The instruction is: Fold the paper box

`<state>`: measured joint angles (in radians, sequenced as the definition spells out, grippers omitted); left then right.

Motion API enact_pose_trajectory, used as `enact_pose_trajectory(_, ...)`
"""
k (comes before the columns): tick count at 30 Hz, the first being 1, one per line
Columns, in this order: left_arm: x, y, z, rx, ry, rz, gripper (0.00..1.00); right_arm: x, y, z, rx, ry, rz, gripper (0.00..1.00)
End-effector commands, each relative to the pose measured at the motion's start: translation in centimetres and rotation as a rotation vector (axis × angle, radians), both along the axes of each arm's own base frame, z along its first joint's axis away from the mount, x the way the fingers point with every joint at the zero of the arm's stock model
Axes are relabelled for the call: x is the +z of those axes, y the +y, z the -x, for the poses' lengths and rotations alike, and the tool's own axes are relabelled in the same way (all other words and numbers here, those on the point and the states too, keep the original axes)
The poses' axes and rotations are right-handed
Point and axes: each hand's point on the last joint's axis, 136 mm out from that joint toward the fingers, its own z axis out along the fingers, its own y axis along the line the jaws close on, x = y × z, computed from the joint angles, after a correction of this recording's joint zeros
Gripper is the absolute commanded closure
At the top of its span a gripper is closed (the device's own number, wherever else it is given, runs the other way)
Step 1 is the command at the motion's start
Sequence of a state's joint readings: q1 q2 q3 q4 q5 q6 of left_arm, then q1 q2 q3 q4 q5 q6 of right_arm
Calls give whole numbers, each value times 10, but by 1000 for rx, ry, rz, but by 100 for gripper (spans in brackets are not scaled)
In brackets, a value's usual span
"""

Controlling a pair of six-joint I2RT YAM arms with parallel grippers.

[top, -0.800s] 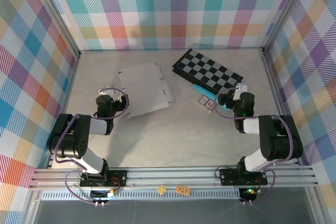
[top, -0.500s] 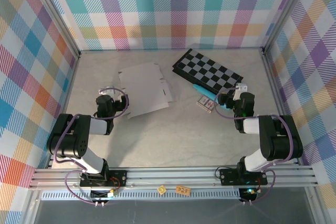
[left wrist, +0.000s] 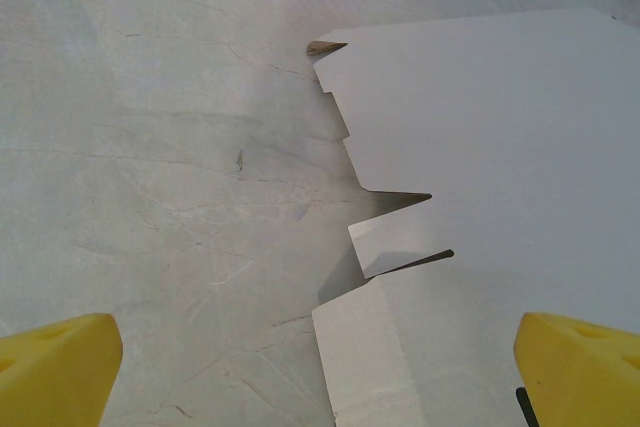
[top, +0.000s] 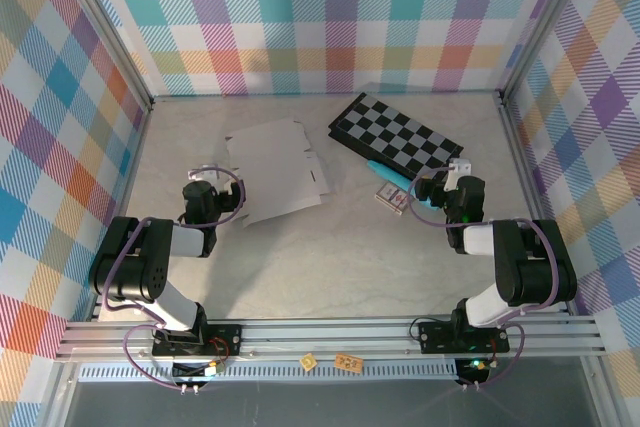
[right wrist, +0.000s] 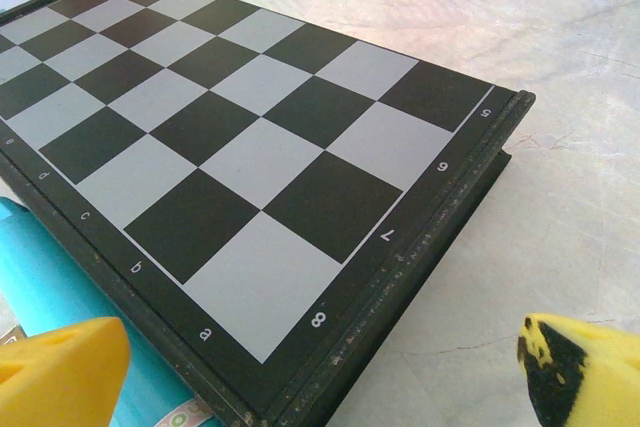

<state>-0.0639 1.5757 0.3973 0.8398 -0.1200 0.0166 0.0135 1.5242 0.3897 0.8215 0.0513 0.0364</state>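
Paper box (top: 275, 169): a plain white die-cut sheet, unfolded, lying flat on the table (top: 330, 257), left of centre in the overhead view. Its right edge is notched with small tabs. In the left wrist view the sheet (left wrist: 490, 147) takes up the right half of the frame. Its stepped left edge has slits and a small tab lifted just enough to cast a shadow.

Left gripper (left wrist: 320, 375): yellow fingertips (left wrist: 55, 367) at the two bottom corners of its own view, spread wide, holding nothing. The near corner of the sheet lies between them (contact can't be judged).

Right gripper (right wrist: 320, 372): yellow pads (right wrist: 60, 372) likewise far apart and empty, facing a black-and-grey checkerboard (right wrist: 230, 147).

Overhead, the checkerboard (top: 395, 135) sits angled at upper centre-right, apart from the sheet. A blue tube (top: 387, 173) lies along its lower edge, with a small patterned packet (top: 391, 198) just below that.

Table surface is pale, marble-veined and matte. Plaid walls (top: 320, 17) in pastel colours close off three sides. A metal rail (top: 330, 332) runs along the bottom of the frame.
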Motion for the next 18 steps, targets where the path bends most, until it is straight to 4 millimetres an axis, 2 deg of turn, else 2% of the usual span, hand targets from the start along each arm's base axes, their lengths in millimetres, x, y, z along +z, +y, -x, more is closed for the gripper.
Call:
enact_pose_trajectory(1,11,-5,-5,-24,-36,-1,0,11,1,-4,9,-32,6,1)
enact_pose_trajectory(7,50,-5,7,36,-87,-79,0,47,-4,3,-58,-33,59,1)
enact_pose_trajectory(8,58,-8,9,37,-95,-99,0,60,-2,5,-66,-72,67,1)
enact_pose_trajectory(11,99,-9,8,83,-202,-84,0,108,6,3,-67,-181,46,1)
enact_pose_trajectory(13,129,-12,2,110,-262,-82,0,148,17,-2,-45,-244,77,1)
enact_pose_trajectory(15,165,-15,-6,156,-315,-76,0,197,32,-7,-21,-314,102,1)
enact_pose_trajectory(17,195,-10,-13,252,-313,-14,0,239,45,-11,-28,-331,83,1)
enact_pose_trajectory(18,206,-3,-14,338,-254,71,0,250,45,-14,-64,-271,2,1)
